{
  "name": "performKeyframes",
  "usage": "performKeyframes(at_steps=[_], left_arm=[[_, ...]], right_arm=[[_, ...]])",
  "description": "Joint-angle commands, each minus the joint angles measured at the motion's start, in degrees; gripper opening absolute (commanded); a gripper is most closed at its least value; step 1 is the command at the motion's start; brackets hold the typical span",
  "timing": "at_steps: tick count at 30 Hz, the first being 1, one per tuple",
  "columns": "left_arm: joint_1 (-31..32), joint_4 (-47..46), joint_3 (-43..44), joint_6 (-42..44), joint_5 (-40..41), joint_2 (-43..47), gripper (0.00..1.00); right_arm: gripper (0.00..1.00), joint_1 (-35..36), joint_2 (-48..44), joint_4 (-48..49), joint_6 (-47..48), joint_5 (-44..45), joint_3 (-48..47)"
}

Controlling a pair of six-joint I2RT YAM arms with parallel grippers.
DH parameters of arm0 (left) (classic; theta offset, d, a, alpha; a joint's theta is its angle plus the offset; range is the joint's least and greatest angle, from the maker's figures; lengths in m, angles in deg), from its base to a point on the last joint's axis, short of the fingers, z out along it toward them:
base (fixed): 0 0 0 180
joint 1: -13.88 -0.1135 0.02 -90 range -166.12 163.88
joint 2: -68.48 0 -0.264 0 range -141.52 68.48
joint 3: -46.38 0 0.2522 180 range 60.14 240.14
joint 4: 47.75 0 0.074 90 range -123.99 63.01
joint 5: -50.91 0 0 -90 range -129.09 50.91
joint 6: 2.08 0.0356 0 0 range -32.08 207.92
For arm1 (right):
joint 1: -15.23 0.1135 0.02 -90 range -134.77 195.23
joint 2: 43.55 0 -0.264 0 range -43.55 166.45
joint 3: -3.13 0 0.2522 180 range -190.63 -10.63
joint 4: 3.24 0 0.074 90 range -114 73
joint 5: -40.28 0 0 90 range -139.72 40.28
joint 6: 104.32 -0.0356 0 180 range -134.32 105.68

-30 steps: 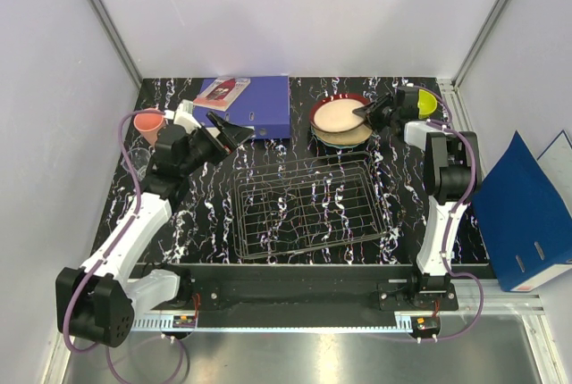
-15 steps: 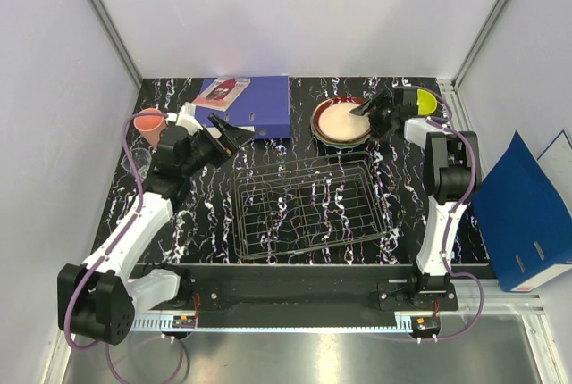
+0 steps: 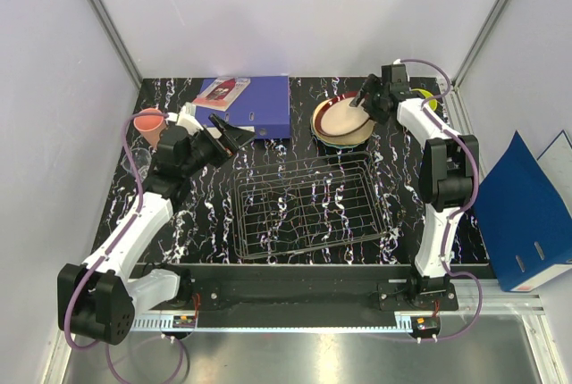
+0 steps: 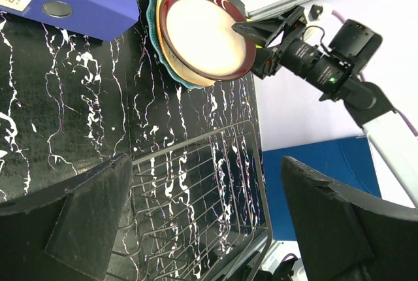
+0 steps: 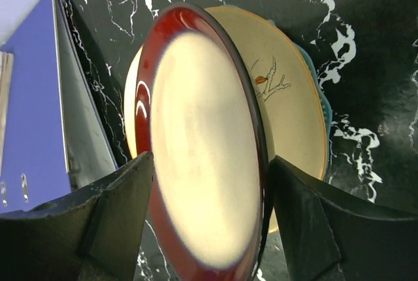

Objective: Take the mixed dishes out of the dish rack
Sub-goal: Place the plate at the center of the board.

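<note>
**Right fingers (image 5: 312, 229) pinch the last plate; rack stands bare**

Both fingers of the right gripper (image 3: 363, 109) sit against the near rim of the red-rimmed cream plate (image 5: 206, 157), one on each face, and appear to be holding it. The plate is tilted, its gripped side raised off the cream-yellow plate (image 5: 290, 117) beneath, which lies on the teal plate (image 5: 325, 121). This stack sits at the counter's (image 3: 402, 214) far edge, just right of the blue ring binder (image 3: 259, 103).

The dish rack (image 3: 313, 247), mid-counter toward the near edge, holds nothing. The salmon-pink cup (image 3: 149, 123) and clear glass tumbler (image 3: 134, 159) stand by the left edge, and the yellow-green bowl (image 3: 427, 101) is in the far right corner. Unloading looks all but finished. Only laying this plate flat and letting go seems left.

The left gripper (image 3: 231, 132) hovers near the binder, fingers wide and holding nothing.
</note>
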Motion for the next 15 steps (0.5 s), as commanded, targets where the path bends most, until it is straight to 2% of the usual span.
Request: performKeyframes(at_steps=[1, 5, 8, 9, 12, 15], left_arm=[[-0.2, -2.5, 0.7, 0.5, -1.8, -0.5, 0.99], [-0.2, -2.4, 0.4, 0.4, -2.0, -0.5, 0.99], [-0.2, -2.1, 0.2, 0.7, -2.0, -0.3, 0.99], [-0.2, -2.0, 0.2, 0.7, -2.0, -0.2, 0.99], [-0.2, -1.9, 0.0, 0.8, -1.8, -0.2, 0.99], [-0.2, -1.9, 0.0, 0.6, -1.9, -0.9, 0.99]], right_arm=[[0.78, 0.7, -3.6, -3.4, 3.9, 4.9, -3.1], [0.74, 0.7, -2.3, -3.6, 3.2, 4.6, -2.6], [0.57, 0.7, -1.0, -3.6, 3.1, 4.1, -2.3], [0.46, 0.7, -0.8, -3.6, 3.1, 4.0, -2.2], [0.26, 0.7, 0.1, -3.4, 2.7, 3.7, -1.9], [0.20, 0.7, 0.5, -3.2, 2.8, 3.6, -1.7]])
